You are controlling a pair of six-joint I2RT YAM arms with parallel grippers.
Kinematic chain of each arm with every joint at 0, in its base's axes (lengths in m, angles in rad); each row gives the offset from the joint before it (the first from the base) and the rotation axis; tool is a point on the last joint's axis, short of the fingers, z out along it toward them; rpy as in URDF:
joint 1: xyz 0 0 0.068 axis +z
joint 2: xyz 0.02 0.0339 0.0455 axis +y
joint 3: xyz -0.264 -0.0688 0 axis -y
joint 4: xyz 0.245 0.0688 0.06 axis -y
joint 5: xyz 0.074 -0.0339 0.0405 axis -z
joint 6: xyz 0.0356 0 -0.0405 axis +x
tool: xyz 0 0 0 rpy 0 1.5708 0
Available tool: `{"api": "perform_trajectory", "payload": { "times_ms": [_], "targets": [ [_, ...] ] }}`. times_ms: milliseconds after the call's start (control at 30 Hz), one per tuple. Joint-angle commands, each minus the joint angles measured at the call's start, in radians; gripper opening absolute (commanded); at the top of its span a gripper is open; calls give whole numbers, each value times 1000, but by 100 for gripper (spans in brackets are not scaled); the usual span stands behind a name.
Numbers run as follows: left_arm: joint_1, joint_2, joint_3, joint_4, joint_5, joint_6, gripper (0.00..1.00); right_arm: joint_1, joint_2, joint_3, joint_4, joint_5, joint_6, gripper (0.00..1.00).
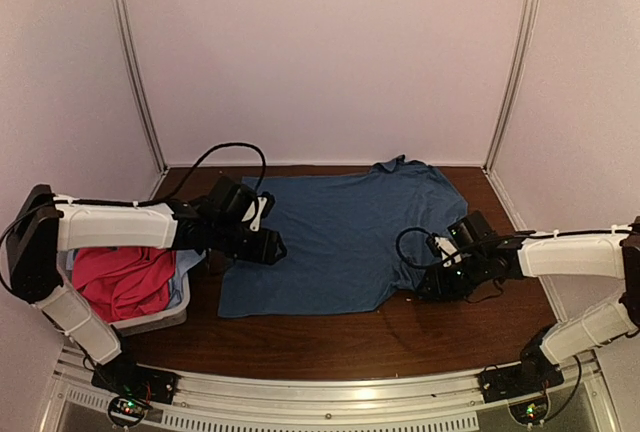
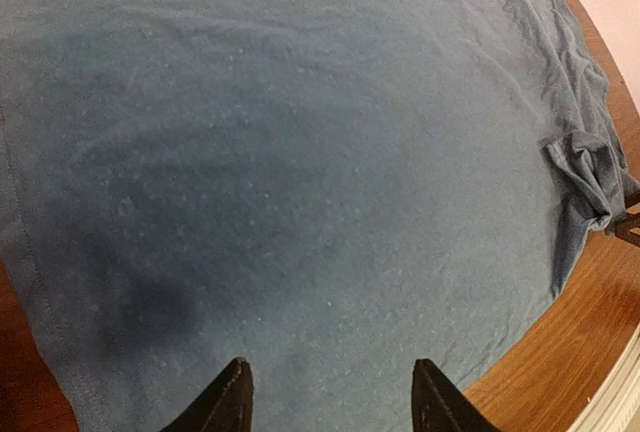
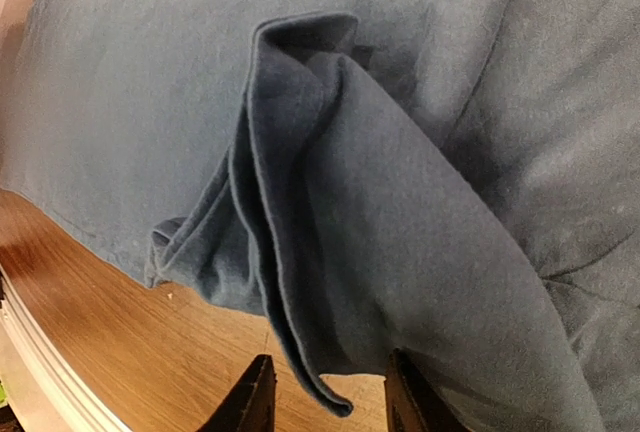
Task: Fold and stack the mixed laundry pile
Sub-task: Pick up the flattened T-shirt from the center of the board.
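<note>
The dark blue T-shirt [image 1: 340,237] lies spread flat on the brown table, collar towards the right. My left gripper [image 1: 268,245] hovers open over the shirt's left side, and the left wrist view shows mostly flat blue cloth [image 2: 300,152] ahead of its fingers [image 2: 330,364]. My right gripper [image 1: 428,287] is at the shirt's right sleeve [image 3: 330,212], which is bunched into folds. Its jaws [image 3: 328,360] stand apart on either side of the sleeve's hanging hem. The magenta-pink shirt [image 1: 125,282] and a strip of pale light-blue cloth [image 1: 185,277] lie in the basket at the left.
A white basket [image 1: 150,324] sits at the table's left front under the left arm. The table's wooden front edge [image 1: 350,347] runs along a metal rail. White walls and two upright metal posts [image 1: 135,62] close in the back.
</note>
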State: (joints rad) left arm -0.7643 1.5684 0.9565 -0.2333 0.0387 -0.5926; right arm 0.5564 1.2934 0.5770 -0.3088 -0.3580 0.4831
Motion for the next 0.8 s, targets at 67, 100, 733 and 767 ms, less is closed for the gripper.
{"api": "perform_trajectory", "payload": {
  "times_ms": [67, 100, 733, 767],
  "targets": [
    [23, -74, -12, -142, -59, 50, 62, 9, 17, 39, -29, 35, -21, 14],
    [24, -88, -12, -178, -62, 66, 63, 11, 2, 55, -75, 60, -31, 2],
    [21, -278, -244, -423, -171, -379, 41, 46, -320, 186, -437, 485, 122, 0],
    [18, -269, -243, -427, -169, -390, 41, 46, -318, 187, -437, 481, 123, 0]
  ]
}}
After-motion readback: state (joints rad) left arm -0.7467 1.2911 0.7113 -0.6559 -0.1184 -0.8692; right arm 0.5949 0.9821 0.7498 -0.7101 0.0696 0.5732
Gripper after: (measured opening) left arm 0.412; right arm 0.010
